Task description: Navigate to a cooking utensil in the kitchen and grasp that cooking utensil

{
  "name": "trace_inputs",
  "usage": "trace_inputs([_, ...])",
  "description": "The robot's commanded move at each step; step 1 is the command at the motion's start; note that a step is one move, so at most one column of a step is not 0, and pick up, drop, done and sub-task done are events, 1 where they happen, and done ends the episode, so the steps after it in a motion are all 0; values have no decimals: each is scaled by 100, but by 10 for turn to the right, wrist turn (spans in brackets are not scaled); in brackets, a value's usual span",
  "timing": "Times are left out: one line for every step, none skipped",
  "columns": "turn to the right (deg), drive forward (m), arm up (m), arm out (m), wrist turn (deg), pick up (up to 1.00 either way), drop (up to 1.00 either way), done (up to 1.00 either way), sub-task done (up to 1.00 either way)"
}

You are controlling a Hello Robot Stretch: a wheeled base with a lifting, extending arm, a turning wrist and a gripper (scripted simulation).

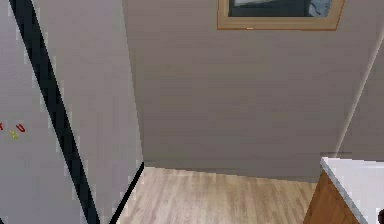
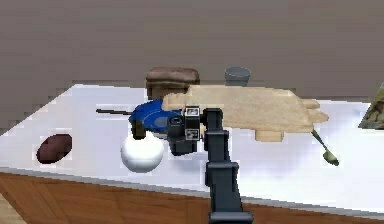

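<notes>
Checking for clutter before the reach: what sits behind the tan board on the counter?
A brown loaf-like block and a grey cup sit behind the tan board. The arm covers part of its near edge.

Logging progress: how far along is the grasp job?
Done: the robot stands at the counter. In hand: the arm reaches over it, gripper at the blue pan; cannot tell whether it holds anything. Left: a clear lift off the counter.

The dark square arm (image 2: 224, 180) rises from the arm side view's bottom edge. Beside its 2 white squares (image 2: 192, 123), the hand (image 2: 172, 133) points left.
</notes>
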Motion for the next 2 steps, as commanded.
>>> trace_inputs([0, 0, 0, 0, 0, 100, 0, 0, 0])
trace_inputs([0, 0, 10, 0, 0, 0, 0, 0, 0])
